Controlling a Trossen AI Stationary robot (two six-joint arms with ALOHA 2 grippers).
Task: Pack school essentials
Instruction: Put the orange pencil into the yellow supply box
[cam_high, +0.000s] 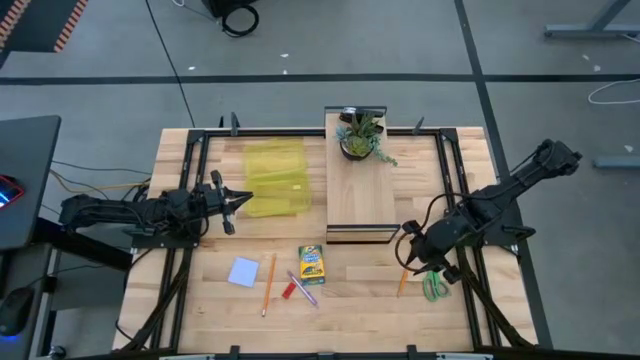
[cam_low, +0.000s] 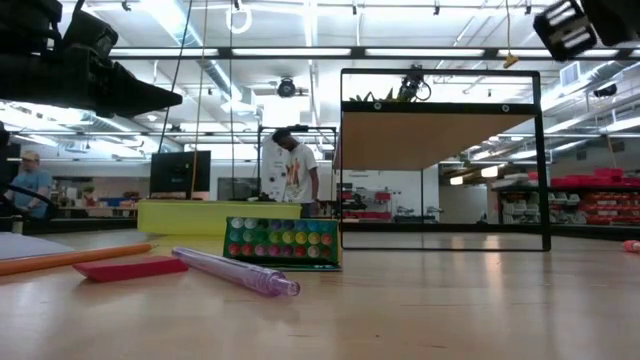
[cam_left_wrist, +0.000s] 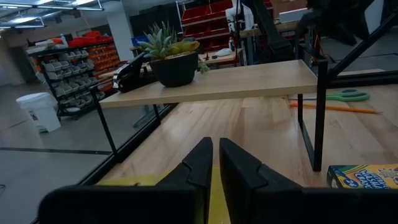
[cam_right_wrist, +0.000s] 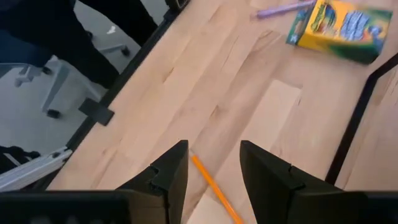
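Pick-up stage: right gripper (cam_right_wrist: 213, 171), jaws wide, straddles an orange pencil (cam_right_wrist: 214, 190); next, descend and close. Left gripper (cam_high: 243, 197), jaws narrow, waits at nine o'clock.

left end effector (cam_high: 243, 197) reaches inward from the left, fingers nearly closed. right end effector (cam_high: 408, 255) angles down, fingers spread apart.
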